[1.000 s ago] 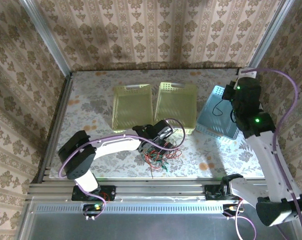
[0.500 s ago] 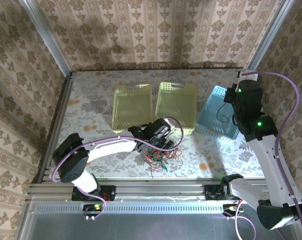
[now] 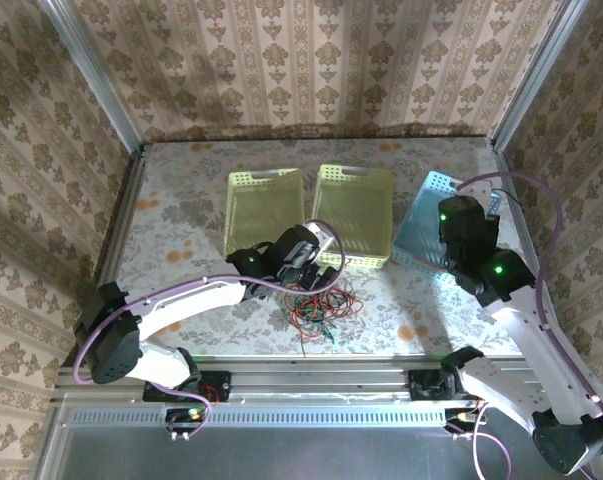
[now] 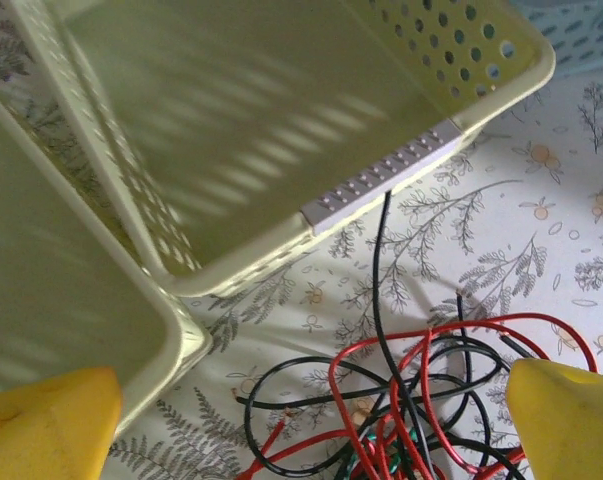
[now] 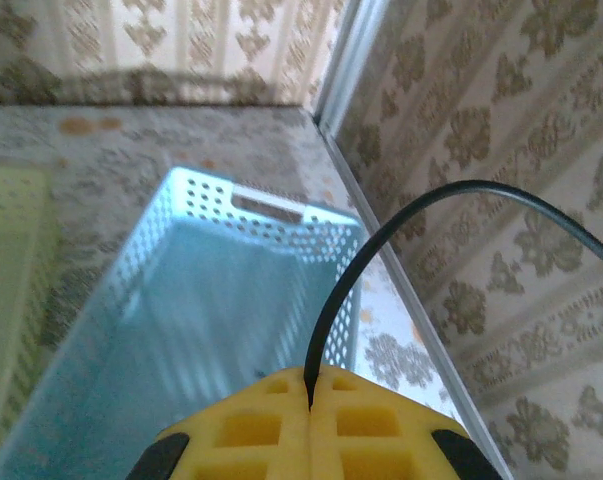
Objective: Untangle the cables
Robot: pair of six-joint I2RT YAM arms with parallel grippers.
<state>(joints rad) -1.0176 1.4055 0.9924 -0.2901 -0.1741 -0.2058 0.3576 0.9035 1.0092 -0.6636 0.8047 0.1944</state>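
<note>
cables (image 3: 316, 310) are lying tangled on the table (image 3: 181, 220) by the yellow baskets (image 4: 381, 185), left gripper (image 4: 301, 430) hanging wide open over them; right gripper (image 5: 309, 405) is pinching a black cable (image 5: 381, 235) above the blue basket (image 5: 271, 212).

My left arm (image 3: 186, 297) stretches from its base forward and to the right, elbow low, wrist tipped downward. Its left end effector (image 4: 303, 425) stands with the yellow fingers (image 4: 51, 420) spread wide apart. My right arm (image 3: 529, 325) stands tall from its base and leans inward. The right end effector (image 5: 309, 420) has both pads pressed together, pinching a black cable (image 5: 381, 240) between them.
</note>
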